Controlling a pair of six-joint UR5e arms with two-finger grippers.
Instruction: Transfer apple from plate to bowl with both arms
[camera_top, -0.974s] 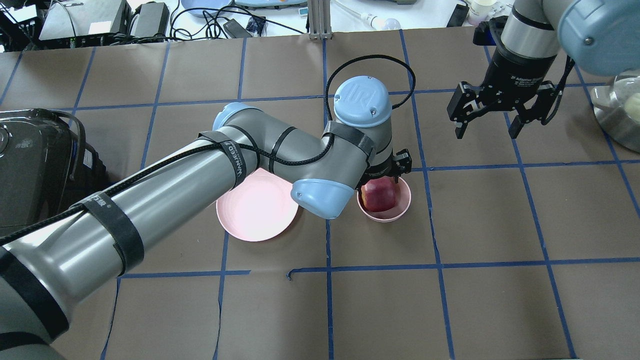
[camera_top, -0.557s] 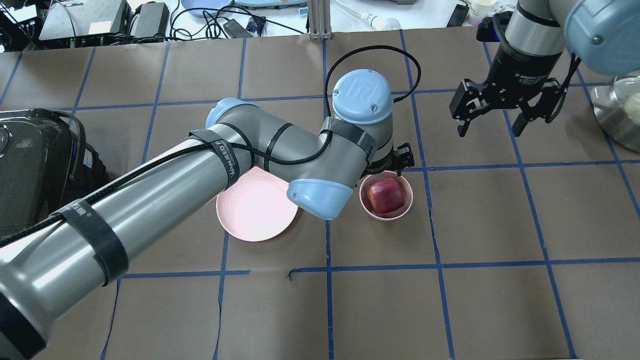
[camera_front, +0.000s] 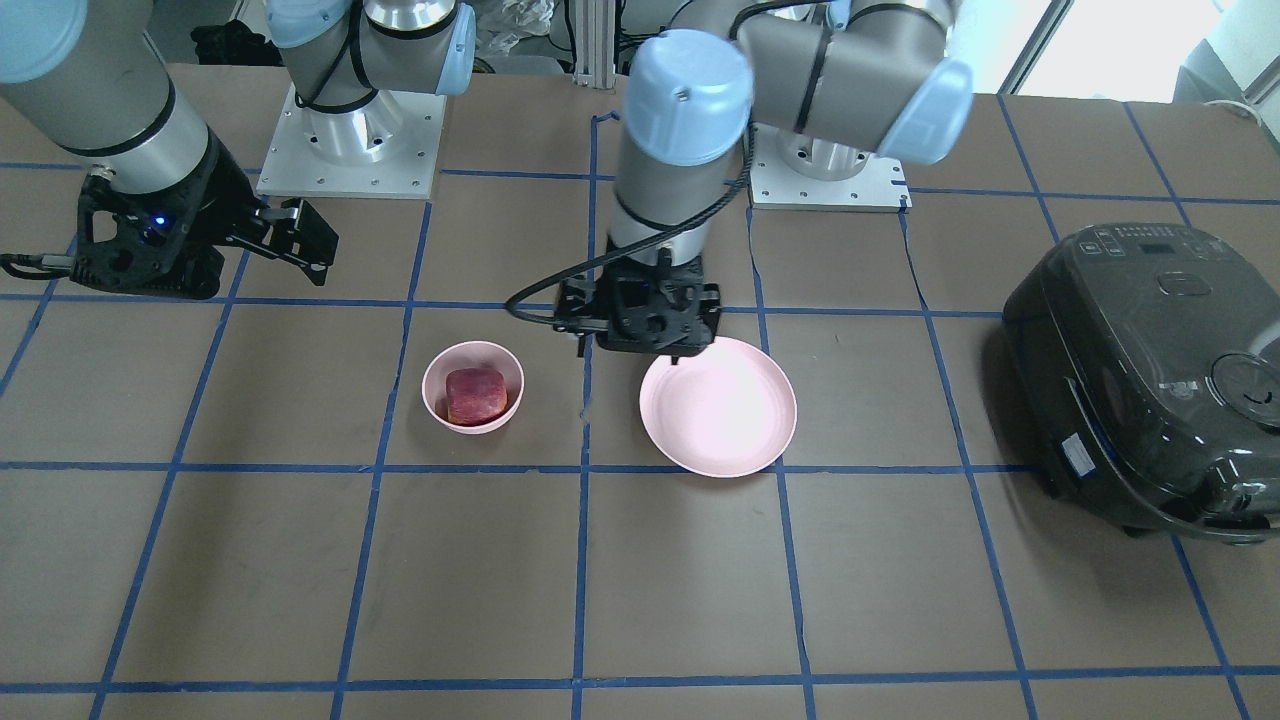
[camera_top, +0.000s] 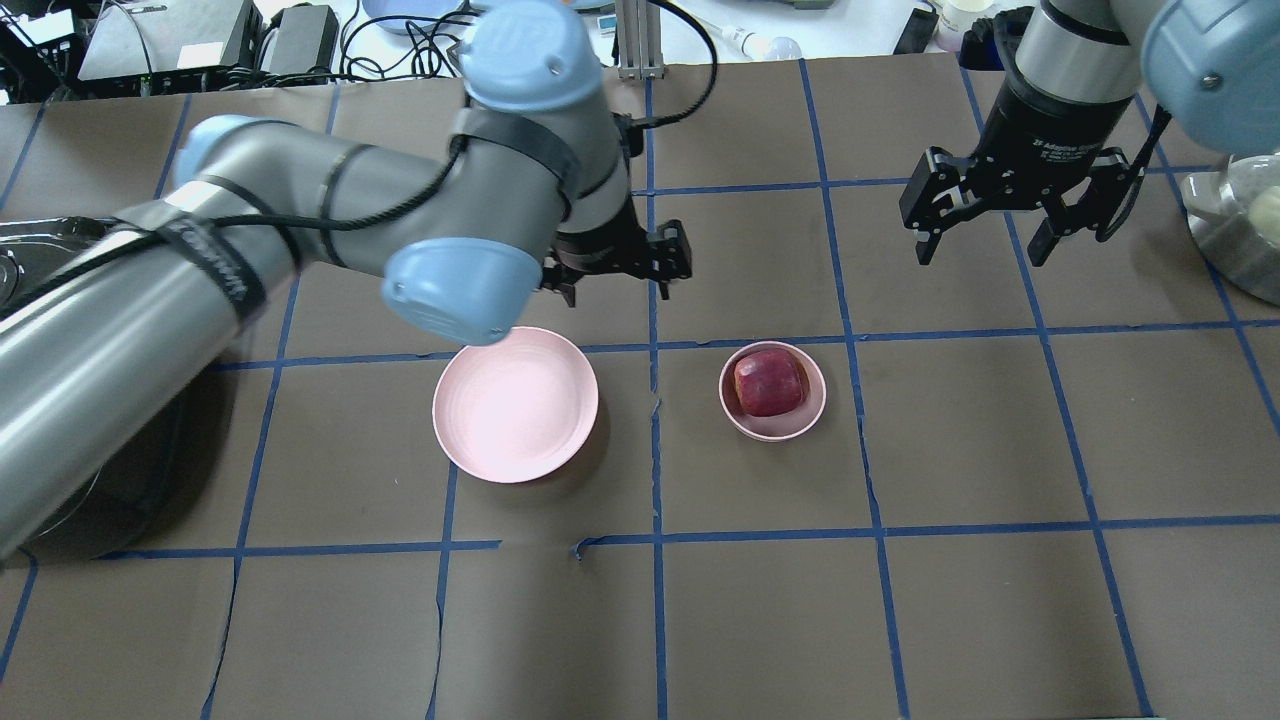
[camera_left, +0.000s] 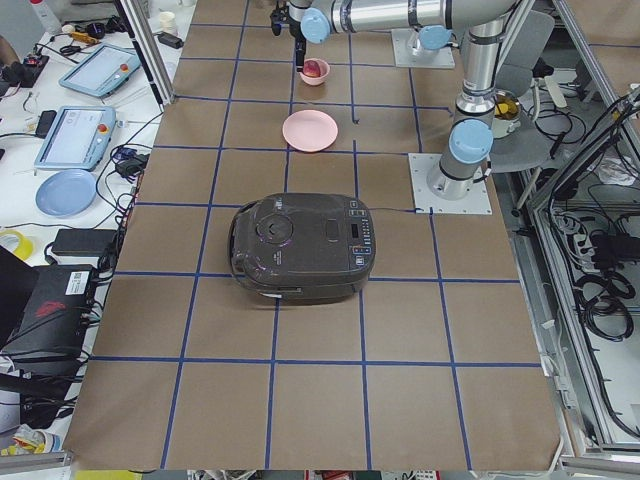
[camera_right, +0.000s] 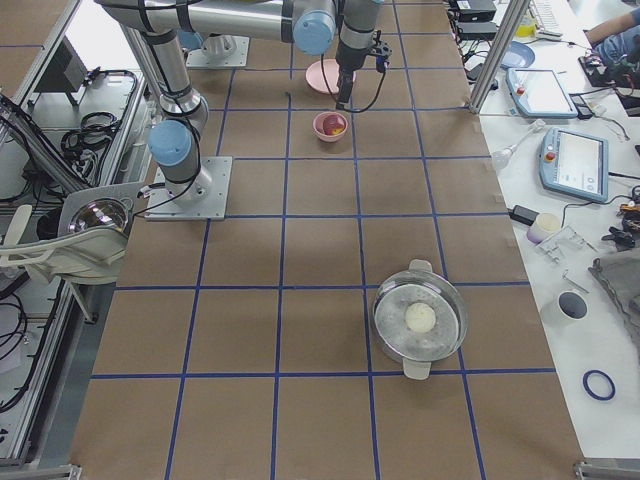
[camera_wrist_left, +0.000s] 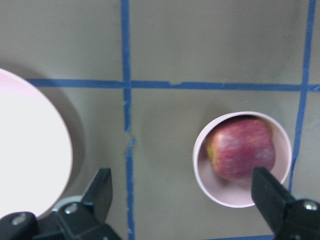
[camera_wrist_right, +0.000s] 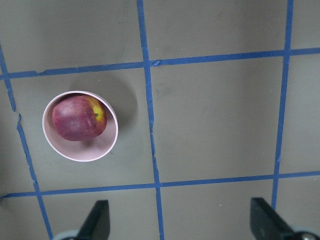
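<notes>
The small dark red, blocky apple (camera_top: 769, 382) sits inside the small deep pale pink bowl (camera_top: 772, 432), which stands on the brown-paper worktop (camera_top: 1000, 450) marked with a grid of blue tape. The apple fills much of the bowl, and a yellow patch shows on one side in the right wrist view. The flat, wide pale pink plate (camera_top: 515, 405) lies near the bowl, apart from it, with a blue tape line running between them, and nothing rests on it.

The left arm's black two-finger end effector (camera_top: 616, 290) hangs raised over the worktop, roughly above the gap between plate and bowl. Its fingers are spread wide and hold nothing. Its wrist camera looks down on the apple in the bowl close to one finger and the plate's edge by the other, touching neither.

The right arm's black end effector (camera_top: 980, 255) is also raised, fingers parted and empty, well apart from the bowl on the side away from the plate.

A black rice cooker (camera_front: 1150, 370) stands beyond the plate.
</notes>
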